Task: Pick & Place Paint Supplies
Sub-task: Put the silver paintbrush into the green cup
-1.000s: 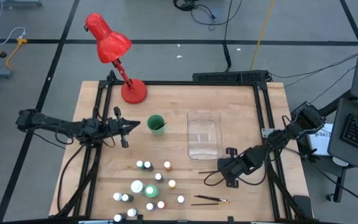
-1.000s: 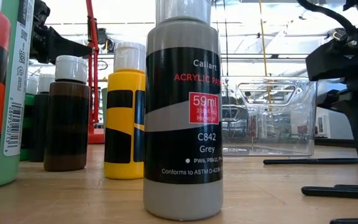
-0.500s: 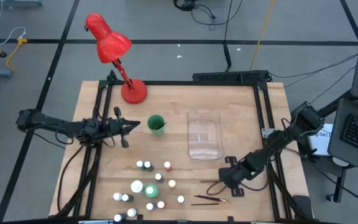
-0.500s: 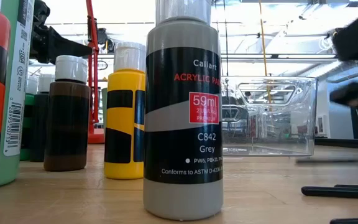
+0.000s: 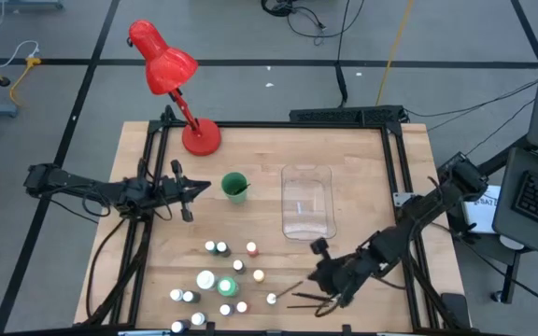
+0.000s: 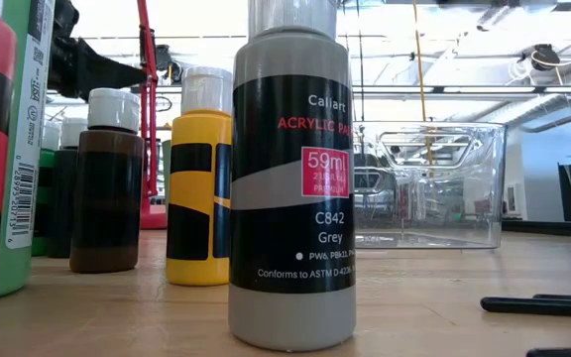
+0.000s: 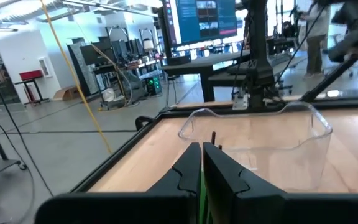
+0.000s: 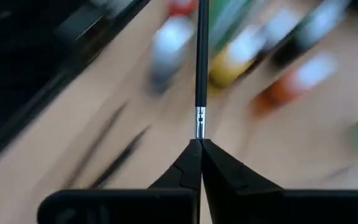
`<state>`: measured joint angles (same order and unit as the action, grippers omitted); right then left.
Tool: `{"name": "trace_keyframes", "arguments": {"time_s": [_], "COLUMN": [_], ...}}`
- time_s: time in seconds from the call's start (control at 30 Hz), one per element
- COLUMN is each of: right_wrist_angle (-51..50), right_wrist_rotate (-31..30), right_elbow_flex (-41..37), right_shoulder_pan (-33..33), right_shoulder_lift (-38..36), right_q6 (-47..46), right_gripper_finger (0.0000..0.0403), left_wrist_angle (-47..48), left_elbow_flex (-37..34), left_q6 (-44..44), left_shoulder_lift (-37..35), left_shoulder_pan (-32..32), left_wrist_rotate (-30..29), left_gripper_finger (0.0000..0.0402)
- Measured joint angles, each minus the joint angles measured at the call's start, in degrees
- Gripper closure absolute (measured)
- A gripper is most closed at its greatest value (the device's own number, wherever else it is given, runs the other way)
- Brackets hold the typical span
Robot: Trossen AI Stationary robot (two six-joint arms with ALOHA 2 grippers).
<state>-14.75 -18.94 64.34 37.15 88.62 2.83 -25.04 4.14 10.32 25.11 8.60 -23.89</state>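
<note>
Right pincer (image 5: 318, 280) has swung from desk's right side toward front centre, now beside bottle cluster (image 5: 220, 280); fingers pressed together pinching thin dark brush (image 8: 201, 59), tip pointing at bottles; two more brushes (image 5: 314, 300) lie just beside it near front edge. Left pincer (image 5: 197, 189) unmoved beside green cup (image 5: 235, 187), fingers closed. Clear bin (image 5: 306, 202) mid-desk, bare wood around it. Grey bottle (image 6: 290, 178) reads "Callart ACRYLIC, 59ml, C842 Grey".

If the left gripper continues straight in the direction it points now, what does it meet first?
Most likely the green cup, which stands just ahead of the left gripper in the high view. The clear plastic container lies farther along the same line. Height is hard to judge, so it might pass over the cup.
</note>
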Motion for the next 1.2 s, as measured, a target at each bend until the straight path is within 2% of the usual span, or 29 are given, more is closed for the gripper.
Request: {"name": "trace_keyframes", "arguments": {"time_s": [0.07, 0.13, 0.23, 0.37, 0.43, 0.67, 0.83, 1.03, 1.2], "right_wrist_angle": [7.46, 15.67, 26.75, 36.47, 40.24, 50.16, 56.01, 52.99, 51.85], "right_wrist_rotate": [-4.28, -2.80, 6.12, 23.27, 28.47, 29.41, 26.78, 26.27, 25.86], "right_elbow_flex": [-0.17, -0.69, -1.62, -2.13, -2.08, -2.10, -2.08, -2.08, -2.10], "right_shoulder_pan": [-1.91, -5.33, -12.33, -19.87, -22.02, -27.20, -29.38, -30.39, -30.43], "right_shoulder_lift": [-0.02, -0.02, 1.03, 3.58, 5.31, 11.81, 14.56, 14.73, 14.76], "right_q6": [7.35, 12.87, 15.83, 15.94, 15.91, 14.36, 9.78, 8.46, 8.42], "right_gripper_finger": [0.0403, 0.0403, 0.0403, 0.0403, 0.0403, 0.0403, 0.0403, 0.0403, 0.0403], "left_wrist_angle": [-0.55, -0.83, -1.95, -2.76, -3.08, -7.69, -15.63, -26.71, -33.30], "left_elbow_flex": [0.00, 0.00, 0.00, 0.00, 0.00, 0.00, 0.00, 0.00, 0.00], "left_q6": [-1.15, -1.46, -0.64, 1.68, 2.06, 1.89, 4.34, 7.95, 7.43], "left_shoulder_lift": [-0.01, 0.01, 0.01, -0.01, 0.05, 3.79, 10.43, 17.85, 22.55], "left_shoulder_pan": [0.00, 0.00, 0.02, 0.05, 0.17, 0.20, 1.62, 4.40, 5.44], "left_wrist_rotate": [0.85, 3.47, 10.29, 20.88, 24.52, 25.41, 25.77, 26.81, 26.99], "left_gripper_finger": [0.0380, 0.0380, 0.0380, 0.0380, 0.0380, 0.0365, 0.0288, 0.0167, 0.0108]}}
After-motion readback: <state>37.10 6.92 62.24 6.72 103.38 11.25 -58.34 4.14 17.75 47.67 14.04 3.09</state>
